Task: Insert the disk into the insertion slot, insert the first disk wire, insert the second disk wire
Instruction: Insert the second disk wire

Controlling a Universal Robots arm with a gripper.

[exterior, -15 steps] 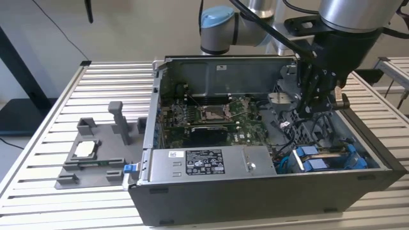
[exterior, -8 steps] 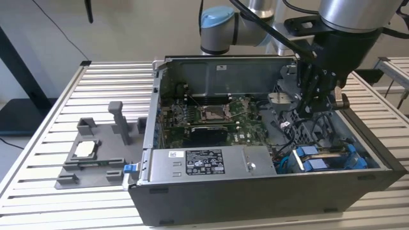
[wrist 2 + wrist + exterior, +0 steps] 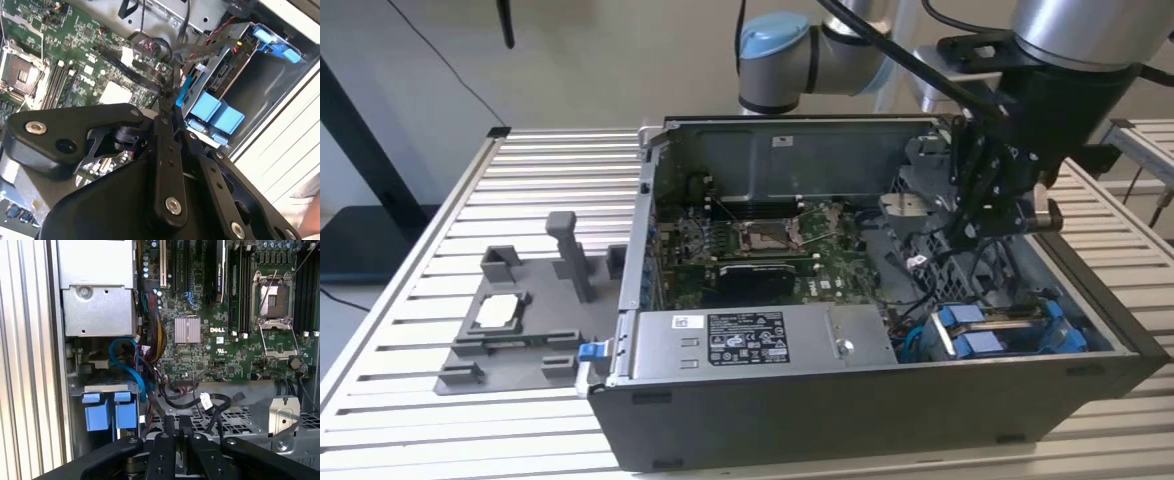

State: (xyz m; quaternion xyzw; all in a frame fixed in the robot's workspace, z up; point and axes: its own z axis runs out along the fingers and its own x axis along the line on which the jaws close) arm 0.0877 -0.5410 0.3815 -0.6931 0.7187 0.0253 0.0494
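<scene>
The disk [image 3: 983, 330] sits in the insertion slot [image 3: 1062, 335] at the case's front corner on the exterior view's right, with its two blue end tabs facing up. Both wrist views show those tabs [image 3: 216, 114] [image 3: 107, 412]. My gripper [image 3: 983, 235] hangs over the case interior behind the slot, above a perforated grey shelf. Its fingers [image 3: 170, 427] stand close together, almost shut, most likely with something thin between them. Loose black wires with a white tag [image 3: 205, 401] lie just ahead of the fingertips. A blue cable [image 3: 182, 90] runs right beside the gripper [image 3: 170, 102] toward the disk.
The open computer case stands on a slatted metal table [image 3: 547, 170]. A silver power-supply box [image 3: 747, 340] fills the front of the case beside the slot. The motherboard with its processor socket [image 3: 761, 235] lies behind it. A grey plastic fixture [image 3: 520, 320] sits on the table at the exterior view's left.
</scene>
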